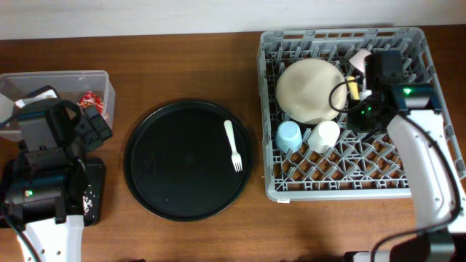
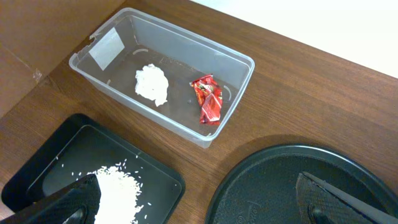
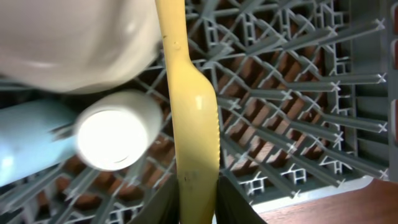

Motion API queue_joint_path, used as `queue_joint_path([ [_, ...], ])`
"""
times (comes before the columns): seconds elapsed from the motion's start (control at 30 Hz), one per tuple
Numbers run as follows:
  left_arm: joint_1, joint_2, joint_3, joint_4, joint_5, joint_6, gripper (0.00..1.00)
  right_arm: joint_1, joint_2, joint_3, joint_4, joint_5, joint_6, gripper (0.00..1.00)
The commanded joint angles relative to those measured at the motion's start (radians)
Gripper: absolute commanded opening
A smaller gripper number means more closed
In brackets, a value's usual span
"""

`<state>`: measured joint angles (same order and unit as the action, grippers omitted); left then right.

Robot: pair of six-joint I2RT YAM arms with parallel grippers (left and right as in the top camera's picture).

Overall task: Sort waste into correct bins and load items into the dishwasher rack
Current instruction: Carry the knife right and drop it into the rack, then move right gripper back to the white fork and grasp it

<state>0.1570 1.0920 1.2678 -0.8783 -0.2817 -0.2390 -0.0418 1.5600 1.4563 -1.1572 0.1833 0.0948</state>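
My right gripper (image 3: 196, 205) is shut on a pale yellow plastic utensil (image 3: 189, 112) with a serrated edge, held over the grey dishwasher rack (image 1: 408, 185). In the rack lie a cream bowl-plate (image 1: 312, 89), a light blue cup (image 1: 289, 135), a white cup (image 1: 325, 135) and a pink bowl (image 1: 360, 57). A pale fork (image 1: 233, 145) lies on the round black tray (image 1: 182, 182). My left gripper (image 2: 205, 208) hangs open and empty. The clear box (image 2: 242, 68) holds a white napkin (image 2: 152, 84) and a red wrapper (image 2: 208, 99). Rice (image 2: 118, 190) lies in the black rectangular tray (image 2: 37, 168).
The rack's upright pegs and walls lie below the right gripper (image 1: 362, 86). The left arm covers most of the black rectangular tray from above. Bare wooden table shows between the round tray and the bins. A wall edge runs along the back.
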Motion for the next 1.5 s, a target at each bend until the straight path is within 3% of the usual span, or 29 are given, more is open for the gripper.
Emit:
queue_joint_path([
  [0.0, 0.004, -0.005, 0.003, 0.001, -0.011, -0.002, 0.99, -0.08, 0.077, 0.014, 0.019, 0.004, -0.039, 0.21],
  [0.2, 0.004, -0.005, 0.003, 0.001, -0.011, -0.002, 0.99, -0.103, 0.286, 0.014, 0.036, -0.033, -0.039, 0.21],
  [0.4, 0.004, -0.005, 0.003, 0.001, -0.011, -0.002, 0.99, -0.103, 0.299, 0.014, 0.035, -0.033, -0.039, 0.21],
  [0.43, 0.004, -0.005, 0.003, 0.001, -0.011, -0.002, 0.99, -0.103, 0.296, 0.018, 0.029, -0.035, -0.039, 0.27],
  [0.47, 0.004, -0.005, 0.003, 0.001, -0.011, -0.002, 0.99, -0.104, 0.29, 0.044, 0.007, -0.043, -0.039, 0.53],
  [0.6, 0.004, -0.005, 0.003, 0.001, -0.011, -0.002, 0.99, -0.103, 0.242, 0.225, -0.137, -0.044, -0.039, 0.8],
  [0.7, 0.004, -0.005, 0.003, 0.001, -0.011, -0.002, 0.99, -0.093, 0.195, 0.371, -0.244, -0.114, -0.045, 0.8],
  [0.77, 0.004, -0.005, 0.003, 0.001, -0.011, -0.002, 0.99, -0.032, 0.131, 0.447, -0.288, -0.294, -0.121, 0.79],
  [0.87, 0.004, -0.005, 0.003, 0.001, -0.011, -0.002, 0.99, 0.167, 0.065, 0.449, -0.291, -0.412, -0.105, 0.77],
  [0.9, 0.004, -0.005, 0.003, 0.001, -0.011, -0.002, 0.99, 0.253, 0.068, 0.448, -0.286, -0.412, -0.072, 0.82],
  [0.93, 0.004, -0.005, 0.003, 0.001, -0.011, -0.002, 0.99, 0.332, 0.08, 0.437, -0.269, -0.413, -0.024, 0.98],
  [1.13, 0.004, -0.005, 0.003, 0.001, -0.011, -0.002, 0.99, 0.612, 0.274, 0.353, -0.143, -0.342, 0.097, 0.97],
  [1.2, 0.004, -0.005, 0.003, 0.001, -0.011, -0.002, 0.99, 0.651, 0.39, 0.353, -0.133, -0.181, 0.192, 0.9],
  [1.23, 0.004, -0.005, 0.003, 0.001, -0.011, -0.002, 0.99, 0.666, 0.443, 0.353, -0.114, -0.167, 0.199, 0.89],
  [1.33, 0.004, -0.005, 0.003, 0.001, -0.011, -0.002, 0.99, 0.709, 0.565, 0.353, -0.063, -0.171, 0.204, 0.71],
  [1.47, 0.004, -0.005, 0.003, 0.001, -0.011, -0.002, 0.99, 0.716, 0.63, 0.353, -0.006, -0.171, 0.246, 0.68],
])
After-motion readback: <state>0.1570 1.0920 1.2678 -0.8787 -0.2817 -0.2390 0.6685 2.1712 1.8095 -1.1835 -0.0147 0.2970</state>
